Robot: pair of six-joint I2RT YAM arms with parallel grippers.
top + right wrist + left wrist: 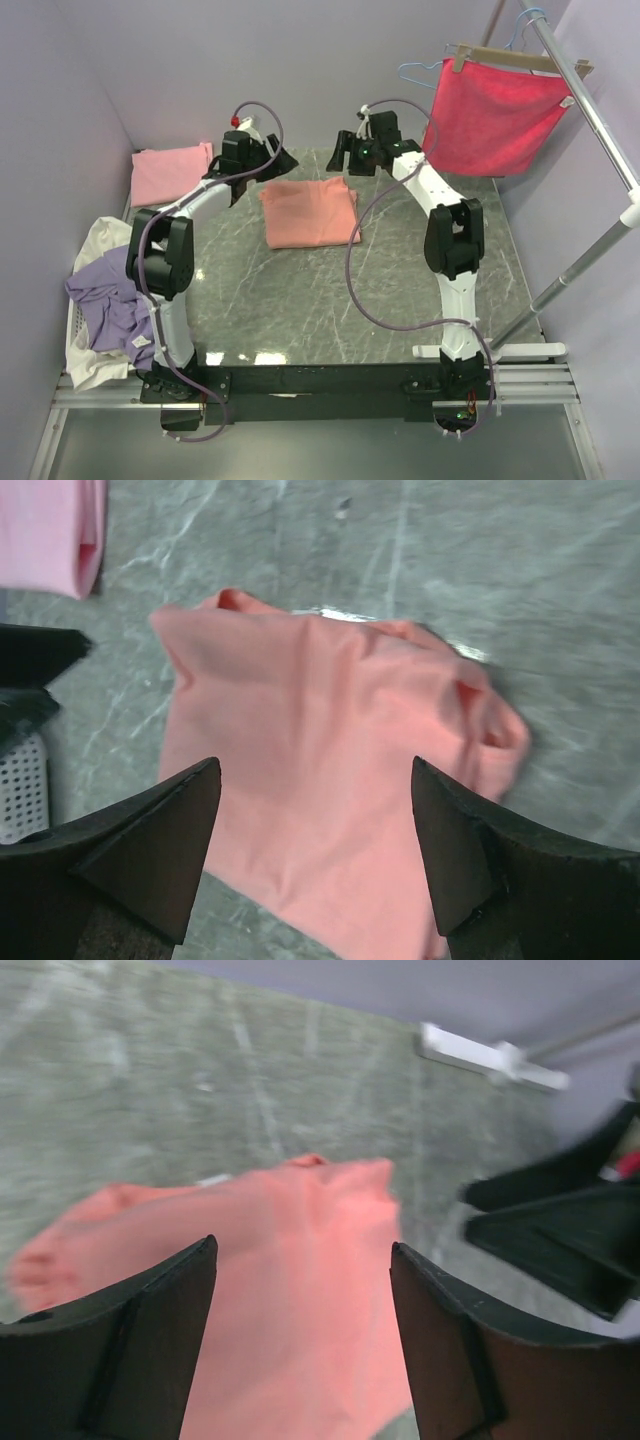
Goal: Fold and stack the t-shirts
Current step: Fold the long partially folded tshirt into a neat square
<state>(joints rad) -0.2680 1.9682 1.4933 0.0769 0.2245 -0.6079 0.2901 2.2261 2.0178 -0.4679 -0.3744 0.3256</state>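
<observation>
The salmon shirt [308, 212] and far-left pink shirt [172, 172] look folded but unstacked, the lavender shirt [105, 298] and cream shirt [100, 236] lie crumpled, and the left gripper [300, 1250] and right gripper [315, 765] hang spread, empty.

No legible text, no labels or brand marks, no numbers or signs readable anywhere
</observation>
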